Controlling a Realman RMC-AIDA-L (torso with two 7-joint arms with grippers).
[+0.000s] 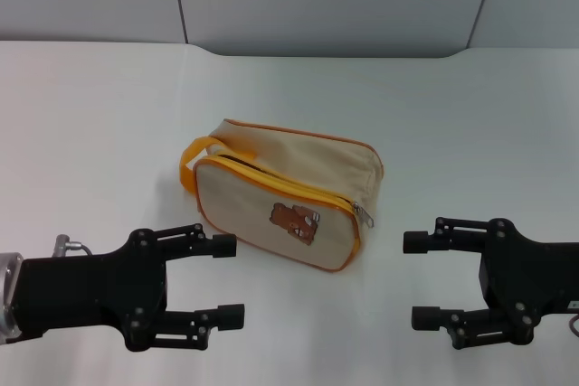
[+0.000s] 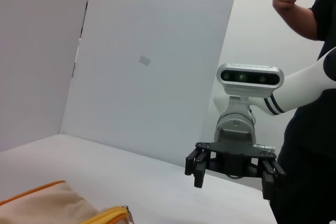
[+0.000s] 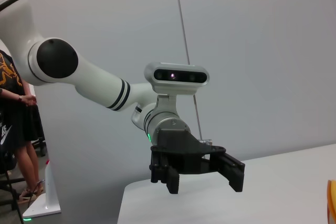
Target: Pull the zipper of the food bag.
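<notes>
- I see the food bag (image 1: 285, 196) lying on the white table (image 1: 452, 115) at the centre of the head view, its bear patch (image 1: 295, 219) facing me and its orange loop handle (image 1: 193, 162) at its left end.
- The zipper (image 1: 364, 213) shows as a small silver tab at the right end of the bag's front panel, on the orange-yellow tape.
- My left gripper (image 1: 228, 281) sits in the lower left of the head view, jaws apart, fingertips pointing right, just short of the bag's lower left corner and not touching it.
- My right gripper (image 1: 417, 279) sits in the lower right, jaws apart too, fingertips pointing left, near the bag's right end but clear of it.
- In the left wrist view a corner of the bag fills the lower left, and the right gripper hangs in the lower right with a person (image 2: 310, 77) behind it.
</notes>
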